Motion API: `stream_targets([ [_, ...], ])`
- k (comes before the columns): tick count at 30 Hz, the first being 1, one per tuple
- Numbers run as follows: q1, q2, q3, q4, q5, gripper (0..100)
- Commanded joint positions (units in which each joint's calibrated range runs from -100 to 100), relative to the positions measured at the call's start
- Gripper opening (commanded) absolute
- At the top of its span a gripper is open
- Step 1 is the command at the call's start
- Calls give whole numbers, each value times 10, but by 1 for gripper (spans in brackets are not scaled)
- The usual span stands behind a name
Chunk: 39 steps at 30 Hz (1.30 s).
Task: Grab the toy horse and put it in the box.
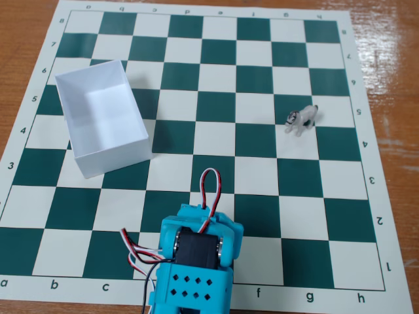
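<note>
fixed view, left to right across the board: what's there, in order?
the box → the arm, at the bottom edge of the view → the toy horse. All three are well apart on the chessboard.

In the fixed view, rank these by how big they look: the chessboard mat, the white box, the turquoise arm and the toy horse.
1. chessboard mat, which fills most of the frame
2. white box
3. turquoise arm; it sits nearer the camera and is cut off by the bottom edge, so its rank against the box is unsure
4. toy horse, by far the smallest
</note>
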Motion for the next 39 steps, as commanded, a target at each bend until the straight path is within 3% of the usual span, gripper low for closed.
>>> stream_targets([
  [1, 11, -4, 4, 2, 3, 0],
  [30, 12, -4, 4, -25, 11, 0],
  [39, 12, 11, -66, -42, 11, 0],
])
